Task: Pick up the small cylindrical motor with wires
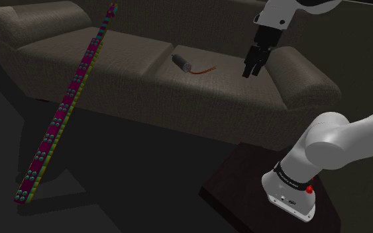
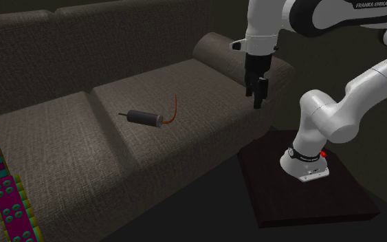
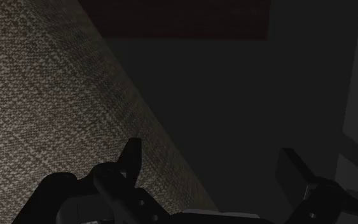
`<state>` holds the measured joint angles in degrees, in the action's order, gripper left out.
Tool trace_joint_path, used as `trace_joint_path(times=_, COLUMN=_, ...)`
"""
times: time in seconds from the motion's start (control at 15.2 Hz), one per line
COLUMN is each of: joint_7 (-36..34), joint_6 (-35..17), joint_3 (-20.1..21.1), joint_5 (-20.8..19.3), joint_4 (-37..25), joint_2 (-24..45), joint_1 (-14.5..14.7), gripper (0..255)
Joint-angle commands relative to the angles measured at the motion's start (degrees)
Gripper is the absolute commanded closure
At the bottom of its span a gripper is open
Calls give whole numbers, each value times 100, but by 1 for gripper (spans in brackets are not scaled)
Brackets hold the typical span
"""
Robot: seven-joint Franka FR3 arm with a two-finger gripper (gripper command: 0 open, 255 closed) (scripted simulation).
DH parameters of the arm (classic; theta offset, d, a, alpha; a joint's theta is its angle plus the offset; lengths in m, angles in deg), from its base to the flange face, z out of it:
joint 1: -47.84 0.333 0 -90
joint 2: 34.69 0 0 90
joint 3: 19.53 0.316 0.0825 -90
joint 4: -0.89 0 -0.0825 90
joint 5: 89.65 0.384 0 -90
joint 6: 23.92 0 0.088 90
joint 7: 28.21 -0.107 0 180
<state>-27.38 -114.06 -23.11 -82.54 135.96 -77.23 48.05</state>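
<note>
Closest to the shoulder camera is the dark box stand (image 1: 244, 188) carrying the white arm's base. Beyond it, the black two-finger end effector (image 1: 247, 73) hangs above the dark brown woven-fabric sofa (image 1: 112, 46), by the armrest at the stand's end. The small dark grey cylindrical motor (image 1: 181, 63) lies flat on that end's seat cushion, close to the seam between the two cushions. It is well apart from the end effector. A long multicoloured studded brick strip (image 1: 65, 112) leans against the sofa's far half.

In the second exterior view, the motor (image 2: 144, 117) has its long axis roughly along the sofa's length. Its thin shaft points toward the cushion seam, and its orange wires (image 2: 174, 108) curl off the opposite end, toward the armrest. The end effector (image 2: 258, 95) points downward in front of that armrest.

In the wrist view, the end effector (image 3: 212, 162) is spread, nothing between its fingers, with sofa fabric beside it.

The approach probably calls for travelling across the cushion toward the seam. The wrist should turn so the fingers straddle the cylinder across its axis, mid-body, clear of shaft and wires. Descent should be gentle, since the cushion may give.
</note>
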Motion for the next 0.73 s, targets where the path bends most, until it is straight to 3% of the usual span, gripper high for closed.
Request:
trace_joint_path(times=0.0, joint_7=0, joint_6=0, joint_3=0, joint_5=0, joint_4=0, joint_2=0, joint_1=0, gripper=0)
trace_joint_path(times=0.66, joint_7=33, joint_6=-1131, joint_3=-53, joint_5=-5, joint_4=-1146, joint_2=2122, joint_1=-3, gripper=0)
